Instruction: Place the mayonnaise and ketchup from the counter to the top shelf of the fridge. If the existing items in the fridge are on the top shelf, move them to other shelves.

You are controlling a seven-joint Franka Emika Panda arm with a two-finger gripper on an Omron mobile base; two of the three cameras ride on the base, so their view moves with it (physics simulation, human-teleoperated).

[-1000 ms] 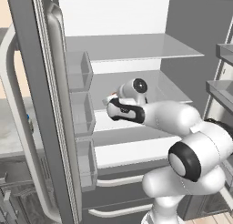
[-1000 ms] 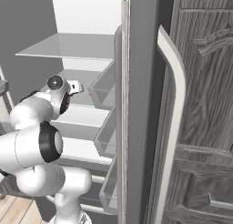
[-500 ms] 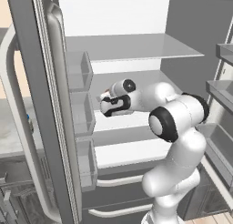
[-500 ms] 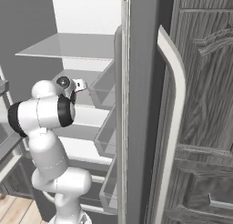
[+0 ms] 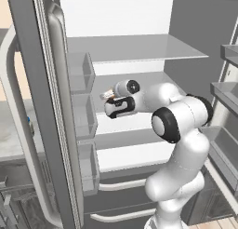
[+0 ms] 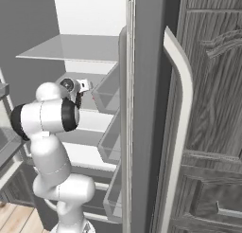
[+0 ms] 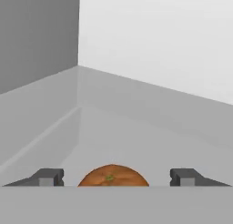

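gripper (image 7: pixel 116 177): jaws wide apart, gripping nothing | orange fruit (image 7: pixel 113 176): between the fingertips, touching neither | place: fridge shelf (image 7: pixel 136 141), around the middle

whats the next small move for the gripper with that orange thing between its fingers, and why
Probably close the jaws on the orange fruit. In the hand view its fingertips stand wide apart, with clear gaps on both sides of the round orange fruit, which sits on the grey fridge shelf. That looks like the moment before a grasp, so closing on the fruit seems the sensible step.
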